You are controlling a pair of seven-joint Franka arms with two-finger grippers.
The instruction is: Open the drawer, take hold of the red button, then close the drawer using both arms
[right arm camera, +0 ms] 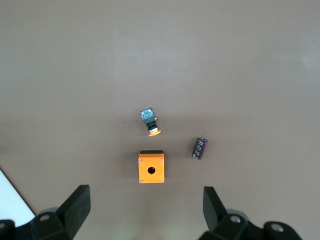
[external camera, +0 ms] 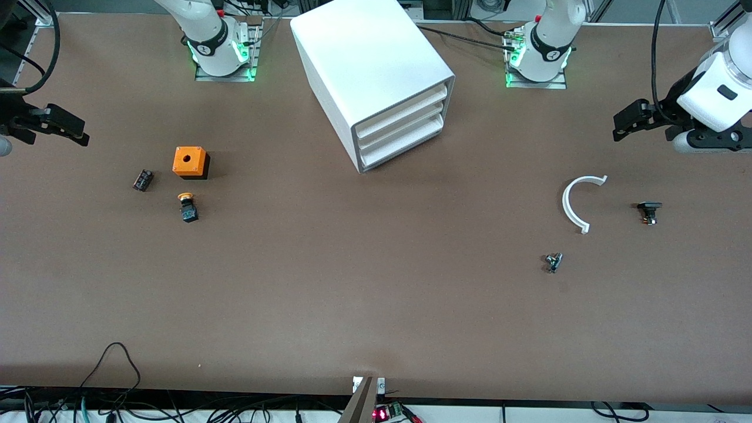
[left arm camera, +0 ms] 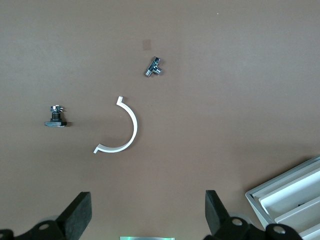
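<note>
The white cabinet stands at the middle of the table near the robots' bases. Its three white drawers are all shut; a corner also shows in the left wrist view. No red-capped button shows in any view. My left gripper hangs open and empty above the table at the left arm's end; its fingers frame bare table in its wrist view. My right gripper hangs open and empty above the right arm's end.
Toward the right arm's end lie an orange box with a round hole, an orange-capped button and a dark cylinder. Toward the left arm's end lie a white C-shaped clip, a black bolt piece and a metal fitting.
</note>
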